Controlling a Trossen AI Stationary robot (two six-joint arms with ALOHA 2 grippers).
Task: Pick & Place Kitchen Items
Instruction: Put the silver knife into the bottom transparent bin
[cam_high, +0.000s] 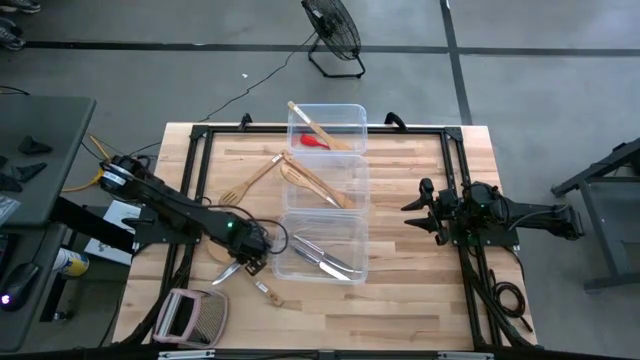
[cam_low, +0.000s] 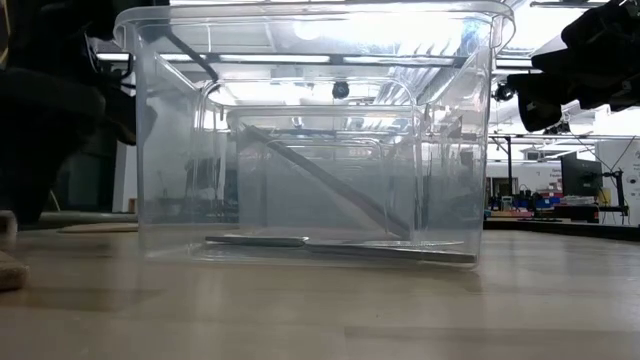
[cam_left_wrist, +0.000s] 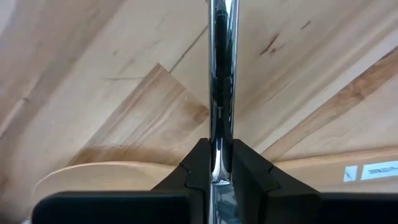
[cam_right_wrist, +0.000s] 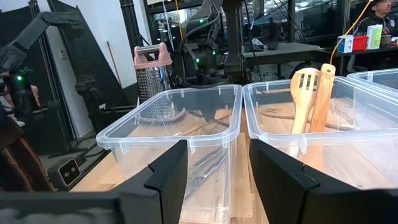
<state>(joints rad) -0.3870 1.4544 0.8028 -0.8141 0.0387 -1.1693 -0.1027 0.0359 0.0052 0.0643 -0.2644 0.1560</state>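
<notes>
The wooden table (cam_high: 420, 300) carries three clear tubs in a row down its middle. The far tub (cam_high: 345, 115) holds a pale wooden utensil (cam_high: 318, 132) lying diagonally over a small red utensil (cam_high: 316, 142). The middle tub (cam_high: 358, 175) holds wooden spatulas (cam_high: 315, 183) on a diagonal axis, and a slotted wooden spatula (cam_high: 250, 182) lies on the table just beside it. The near tub (cam_high: 352, 232) holds silver cutlery (cam_high: 325, 260) lying flat on its floor. The left arm reaches low across the table toward the near tub; its claw (cam_left_wrist: 217, 165) is clamped on a slim silver utensil (cam_left_wrist: 221, 74) whose long axis runs straight forward between the fingers. The right claw (cam_high: 420, 210) hangs near the table's right edge, fingers parted, holding nothing. A box grater (cam_high: 190, 318) lies at the near left corner.
</notes>
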